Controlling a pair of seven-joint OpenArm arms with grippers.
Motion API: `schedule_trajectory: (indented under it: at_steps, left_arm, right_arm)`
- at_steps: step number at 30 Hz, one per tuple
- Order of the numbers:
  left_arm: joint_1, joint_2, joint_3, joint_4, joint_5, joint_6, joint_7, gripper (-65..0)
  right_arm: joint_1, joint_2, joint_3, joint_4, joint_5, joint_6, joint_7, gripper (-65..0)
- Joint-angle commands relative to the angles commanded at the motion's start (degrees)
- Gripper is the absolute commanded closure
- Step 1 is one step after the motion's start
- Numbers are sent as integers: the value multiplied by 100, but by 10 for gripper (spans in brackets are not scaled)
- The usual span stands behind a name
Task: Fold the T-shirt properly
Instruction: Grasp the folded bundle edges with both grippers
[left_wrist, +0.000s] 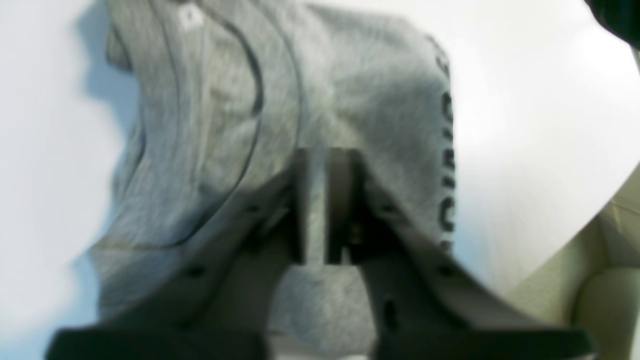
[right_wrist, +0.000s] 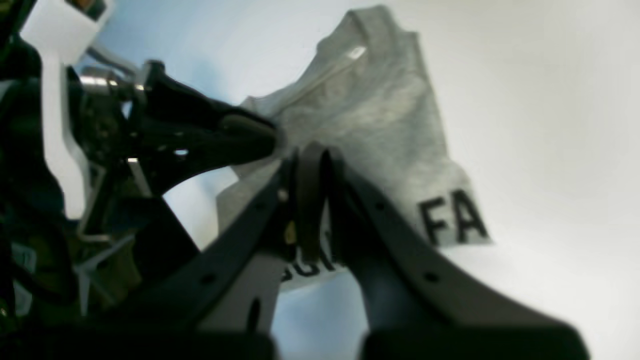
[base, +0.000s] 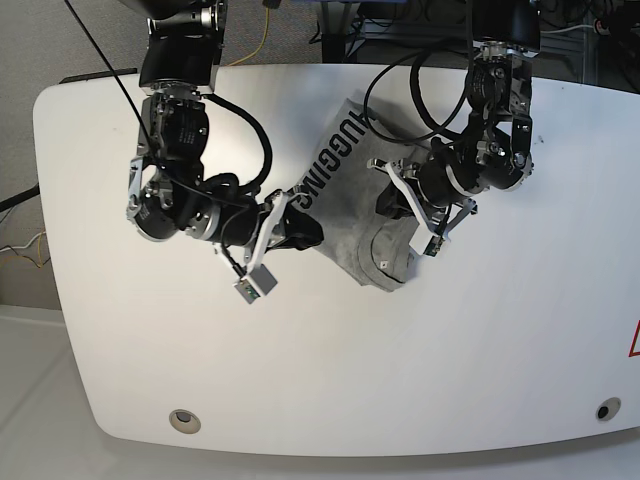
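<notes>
The heather-grey T-shirt (base: 348, 195) lies bunched in the middle of the white table (base: 500, 340), with black lettering (base: 335, 150) along its far left edge. My left gripper (base: 388, 205) is on the shirt's right side. In the left wrist view this gripper (left_wrist: 322, 156) is shut on the T-shirt (left_wrist: 360, 90), a strip of grey fabric showing between its fingers. My right gripper (base: 310, 232) is at the shirt's left edge. In the right wrist view it (right_wrist: 320, 152) is shut on the T-shirt (right_wrist: 370, 110) near the letters "FA" (right_wrist: 452, 217), and the left gripper (right_wrist: 260, 137) pinches the cloth just beside it.
The table's curved edge (left_wrist: 590, 220) runs close on the lower right of the left wrist view, with floor beyond. Black cables (base: 430, 90) hang over the table's far side. Two round holes (base: 183, 420) sit near the front edge.
</notes>
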Motion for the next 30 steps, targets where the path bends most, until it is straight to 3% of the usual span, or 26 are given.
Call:
schedule_trajectory:
  at_steps: [5, 21, 27, 30]
  left_arm:
    - [149, 0, 0, 0, 0, 0, 97, -17]
    - [378, 246, -26, 0, 0, 18, 404, -17]
    - [545, 334, -26, 0, -9, 422, 404, -17]
    - [642, 352, -26, 0, -9, 484, 404, -17]
  right_arm:
    - [149, -62, -360, -281, -202, 0, 13, -39]
    - [642, -53, -1160, -1257, -299, 35, 708, -39]
    - [791, -44, -1178, -1582, -299, 35, 884, -39]
    - [809, -44, -1178, -1679, -299, 44, 963, -40]
